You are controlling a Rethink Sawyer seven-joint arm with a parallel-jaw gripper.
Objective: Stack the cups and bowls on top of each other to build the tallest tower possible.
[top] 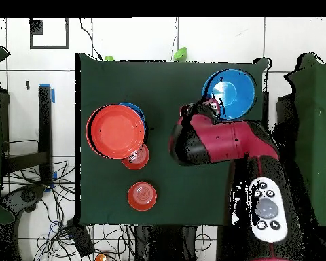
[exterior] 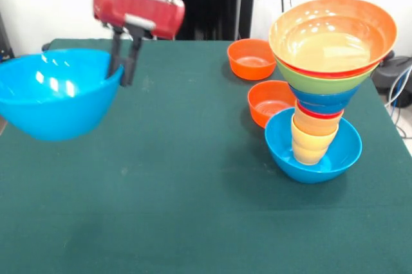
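From the front, the tower (exterior: 325,94) stands on the right side of the green bench (exterior: 180,210). Its base is a large light-blue bowl (exterior: 280,148). Inside it rise nested yellow and orange cups (exterior: 312,139), then a small dark-blue bowl (exterior: 322,101), a green bowl (exterior: 322,81) and a large orange bowl (exterior: 331,33) on top, with thin red rims showing between some layers. Two small orange bowls lie loose on the bench just behind and beside the tower: one (exterior: 251,58) farther back, one (exterior: 270,101) touching or nearly touching the base. On the left the gripper (exterior: 123,62) has its fingers closed over the rim of the second large light-blue bowl (exterior: 55,97), one finger inside and one outside. The bowl hangs tilted and looks lifted clear of the bench.

From above, the tower (top: 117,130) reads as one wide orange disc with a blue edge peeking out beside it. The two loose small orange bowls sit by it, one (top: 136,156) at its edge and one (top: 142,196) apart. The held blue bowl (top: 230,92) is well away on the opposite side, with the arm (top: 220,139) reaching to its rim.

I judge most of the stacking done. The carried blue bowl and the two small orange bowls are left to place.
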